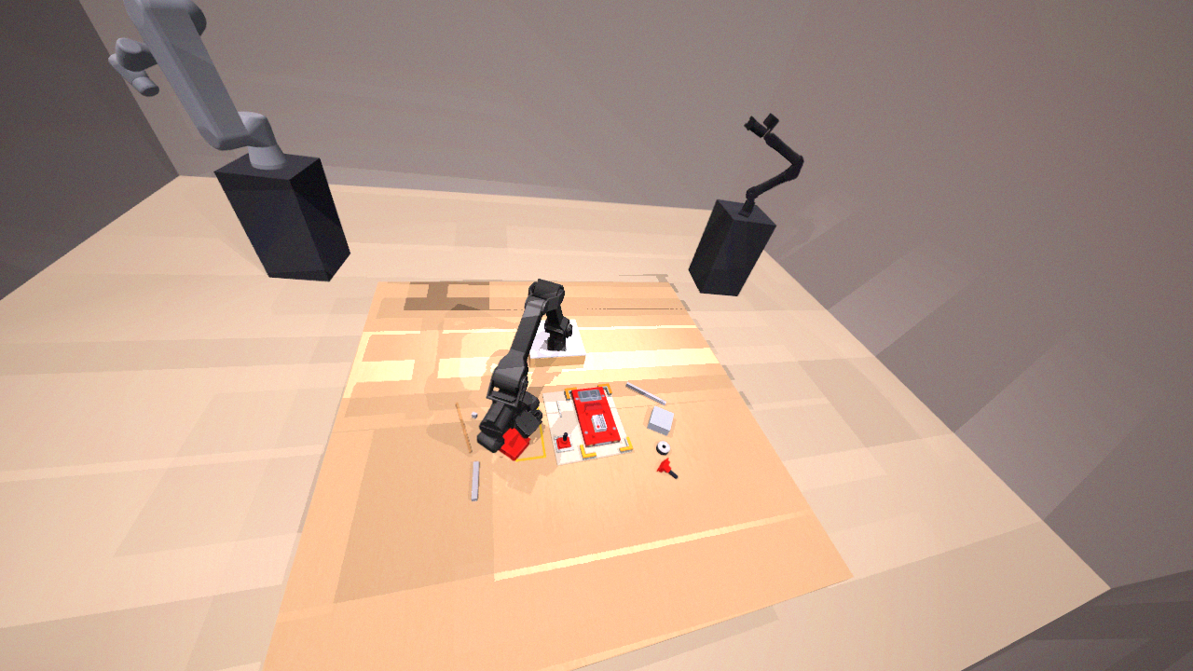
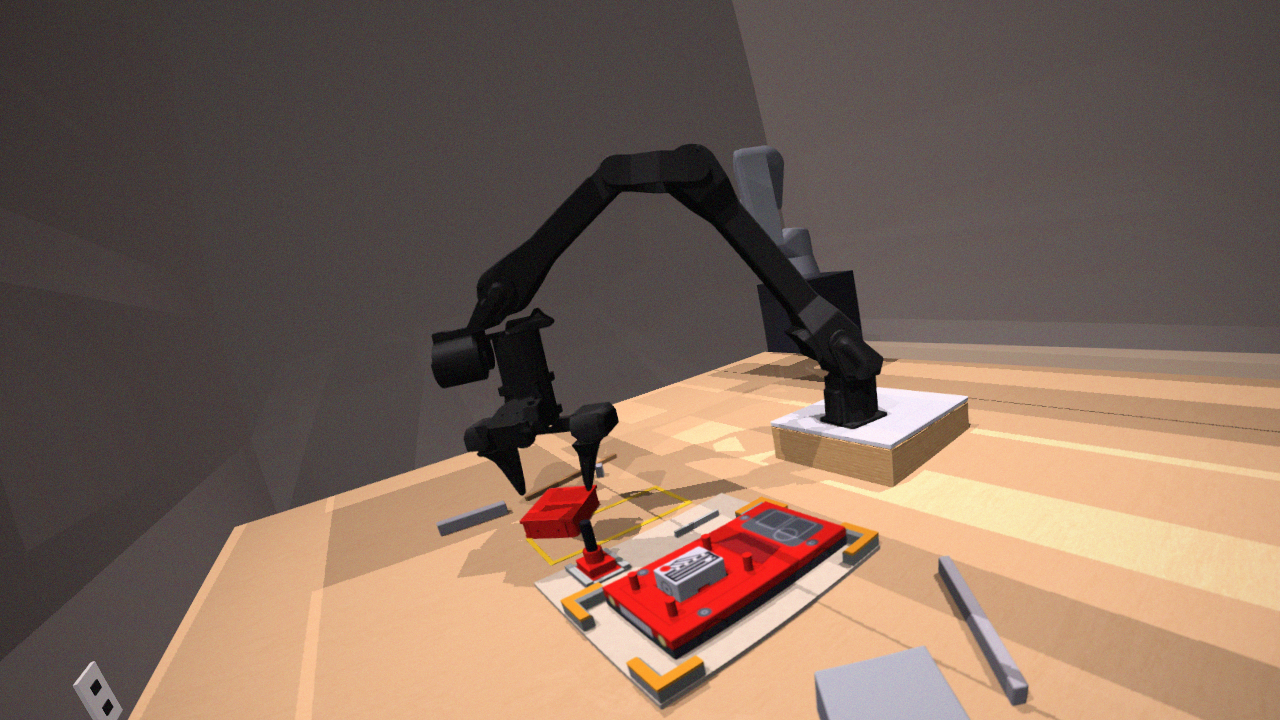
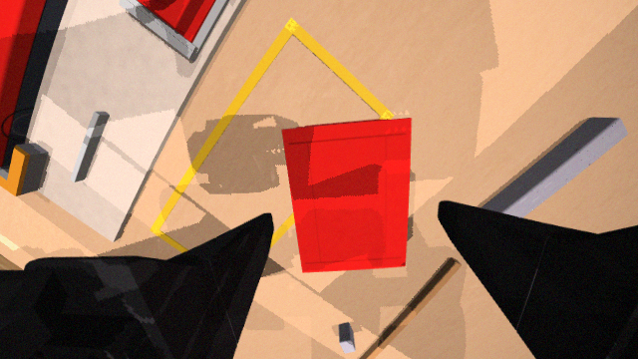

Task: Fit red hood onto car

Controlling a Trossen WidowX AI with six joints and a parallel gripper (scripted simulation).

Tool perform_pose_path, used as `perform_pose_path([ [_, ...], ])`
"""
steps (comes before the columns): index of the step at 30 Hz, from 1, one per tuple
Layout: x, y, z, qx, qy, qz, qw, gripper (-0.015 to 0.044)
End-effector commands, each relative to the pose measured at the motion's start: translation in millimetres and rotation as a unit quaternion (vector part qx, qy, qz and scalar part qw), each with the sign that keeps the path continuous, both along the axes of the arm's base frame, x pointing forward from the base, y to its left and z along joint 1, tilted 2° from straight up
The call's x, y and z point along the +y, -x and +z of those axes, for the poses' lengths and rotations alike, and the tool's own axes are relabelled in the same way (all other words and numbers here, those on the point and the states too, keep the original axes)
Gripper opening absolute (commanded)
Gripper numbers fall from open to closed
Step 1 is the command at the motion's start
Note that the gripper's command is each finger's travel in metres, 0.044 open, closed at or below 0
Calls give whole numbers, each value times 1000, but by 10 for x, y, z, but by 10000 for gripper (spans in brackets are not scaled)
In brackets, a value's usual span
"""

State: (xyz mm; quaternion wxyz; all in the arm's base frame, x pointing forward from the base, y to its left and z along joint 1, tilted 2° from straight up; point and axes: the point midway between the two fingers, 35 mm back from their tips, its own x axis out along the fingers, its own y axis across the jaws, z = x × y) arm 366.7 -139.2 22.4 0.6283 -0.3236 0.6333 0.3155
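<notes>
In the exterior view, the hand [image 2: 556,491] [image 3: 354,214] is hovering left of centre, fingers spread wide and gripping nothing. The red hood [image 1: 514,444] [image 2: 558,512] [image 3: 349,199] is lying on the bench [image 1: 667,534] [image 2: 402,617] [image 3: 439,60] just below, overlapping the yellow outline [image 2: 626,528] [image 3: 259,75]. At lower centre, the chassis [image 1: 594,413] [image 2: 729,573] is sitting in its jig, its pegs standing bare around the engine block [image 1: 598,422] [image 2: 689,573].

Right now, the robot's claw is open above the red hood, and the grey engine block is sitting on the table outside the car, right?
Not quite: the exterior view shows the grey engine block seated on the car's red deck, between the pegs. The rest is right.
</notes>
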Motion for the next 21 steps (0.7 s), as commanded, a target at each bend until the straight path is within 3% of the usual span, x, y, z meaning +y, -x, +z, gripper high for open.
perform_pose_path([
  [1,-7,4,-37,1,2,3,1000,440],
  [21,-7,11,-158,1,2,3,1000,440],
])
